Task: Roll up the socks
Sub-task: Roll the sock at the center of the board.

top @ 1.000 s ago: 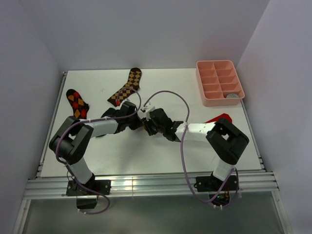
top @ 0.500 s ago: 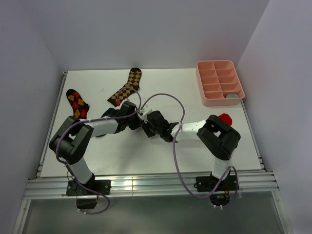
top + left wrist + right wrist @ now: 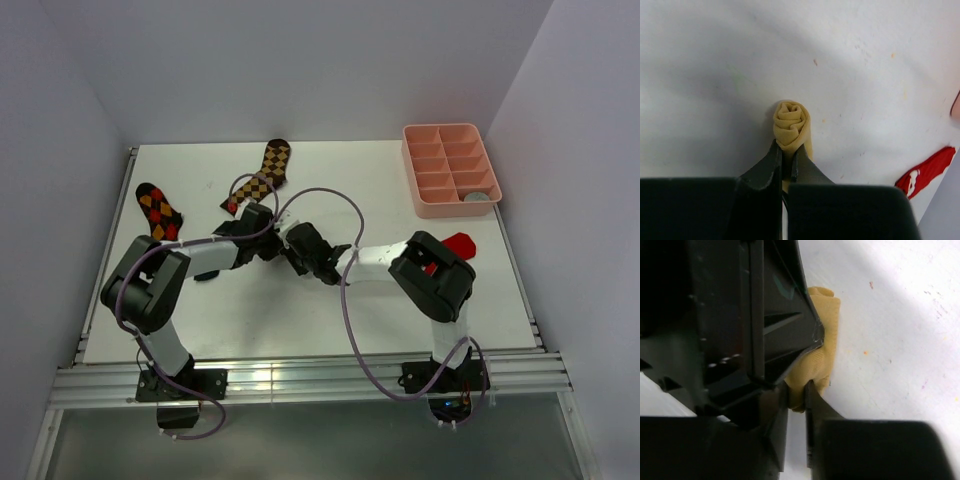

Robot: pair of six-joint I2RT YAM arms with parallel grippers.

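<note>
— Socks first: where is the one being worked on?

— Middle of the white table (image 3: 300,320), where the two arms meet. It's the mustard sock (image 3: 791,121), wound into a tight roll, with its spiral end facing the left wrist camera.

— Who has it?

— Both, as far as I can see. The left gripper (image 3: 786,150) has its jaws nearly together, pinching a thin bit of fabric at the roll's near side. The right gripper (image 3: 797,396) comes in from the other side. Its jaws are narrow too, with one end of the roll between them and both fingers against the cloth.

— Close together, then?

— Very. The left gripper's black body fills the left half of the right wrist view, right up against the roll. From above, the roll is hidden under the grippers.

— Anything else about?

— A red sock (image 3: 458,242) lies by the right arm's elbow. A brown checkered sock (image 3: 262,176) and a black sock with orange diamonds (image 3: 158,210) lie at the far left, apart from each other. A pink tray (image 3: 455,209) with compartments sits in the far right corner.
</note>
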